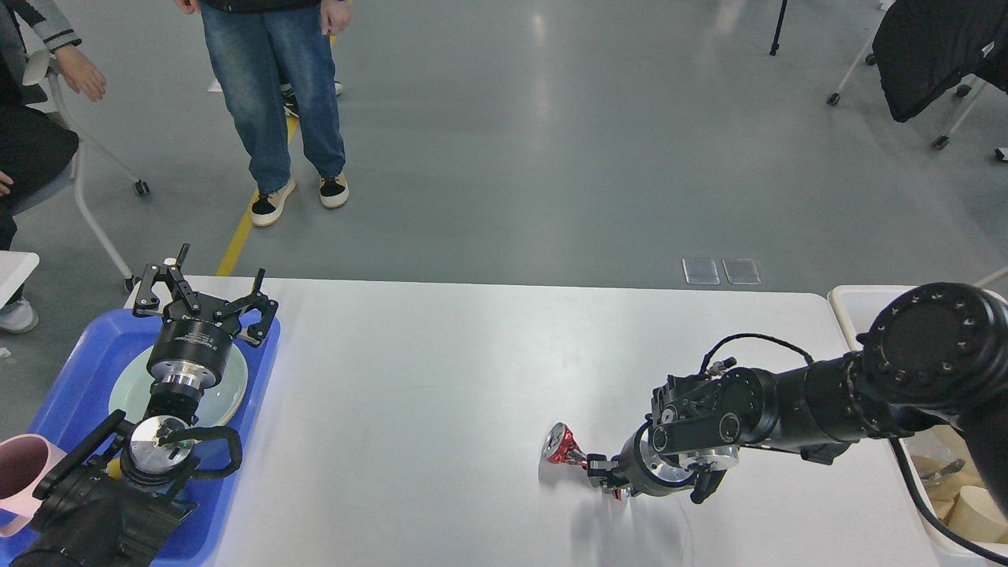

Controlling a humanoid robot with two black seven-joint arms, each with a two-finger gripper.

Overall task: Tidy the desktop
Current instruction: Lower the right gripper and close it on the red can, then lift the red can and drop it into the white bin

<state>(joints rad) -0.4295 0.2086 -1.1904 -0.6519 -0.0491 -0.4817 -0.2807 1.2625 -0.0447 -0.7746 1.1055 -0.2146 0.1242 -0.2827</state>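
Pale plate (228, 390) in blue tray (79, 370); pink mug (20, 472) beside.

- Bright, even overhead light; pale glare streaks run down the glossy grey concrete floor (551, 118).
- The large smooth white desk (441, 394) shines softly, with faint, short shadows beneath the black right arm.
- Focus is sharp throughout; straight lines bow slightly near the frame edges.

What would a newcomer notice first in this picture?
Probably the crushed red can on the white desktop, right of its middle, with the right end effector closed around it. Next, the left end effector open above the pale plate in the blue tray at the left edge.
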